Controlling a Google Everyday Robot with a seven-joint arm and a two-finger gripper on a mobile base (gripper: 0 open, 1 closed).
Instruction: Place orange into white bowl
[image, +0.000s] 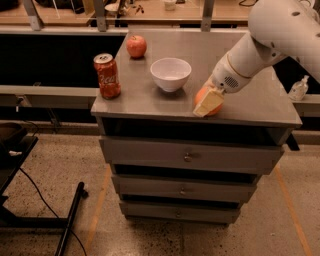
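The orange (202, 95) sits on the grey cabinet top (150, 95) near its front edge, right of the middle. My gripper (209, 99) reaches down from the upper right and is closing on the orange, with one cream finger (208, 103) across its front. The other finger is hidden behind the fruit. The white bowl (171, 74) stands empty and upright just left of and behind the orange, a short gap away.
A red soda can (107, 75) stands at the top's left front. A reddish apple (136, 46) lies at the back left. A small clear bottle (298, 89) is at the far right. Drawers (187, 157) fill the cabinet front below.
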